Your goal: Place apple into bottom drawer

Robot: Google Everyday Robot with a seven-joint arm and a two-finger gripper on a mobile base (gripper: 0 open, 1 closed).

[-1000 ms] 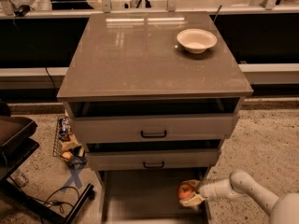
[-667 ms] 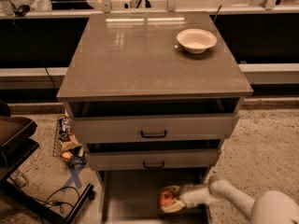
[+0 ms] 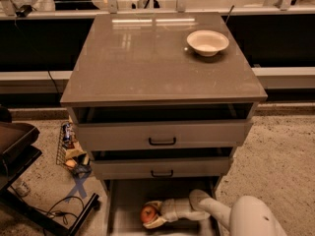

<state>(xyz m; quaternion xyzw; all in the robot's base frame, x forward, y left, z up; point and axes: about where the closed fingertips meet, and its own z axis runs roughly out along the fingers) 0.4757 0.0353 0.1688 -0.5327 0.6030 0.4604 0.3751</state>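
Observation:
The red-orange apple (image 3: pixel 148 214) is held between the fingers of my gripper (image 3: pixel 151 214), low inside the open bottom drawer (image 3: pixel 125 195) of the grey cabinet. The gripper reaches in from the right, its white arm (image 3: pixel 216 211) crossing the drawer's right side. The apple sits just above or on the plain grey drawer floor; I cannot tell if it touches. The two upper drawers (image 3: pixel 162 134) with black handles stand slightly ajar above it.
A white bowl (image 3: pixel 207 42) stands on the cabinet top at the back right. A wire basket with snack packets (image 3: pixel 69 149) sits on the floor at the cabinet's left. A dark chair base (image 3: pixel 19 151) and cables lie at the far left.
My gripper has carried the apple leftward, from the drawer's right edge to over the middle of the drawer floor, and slightly lower.

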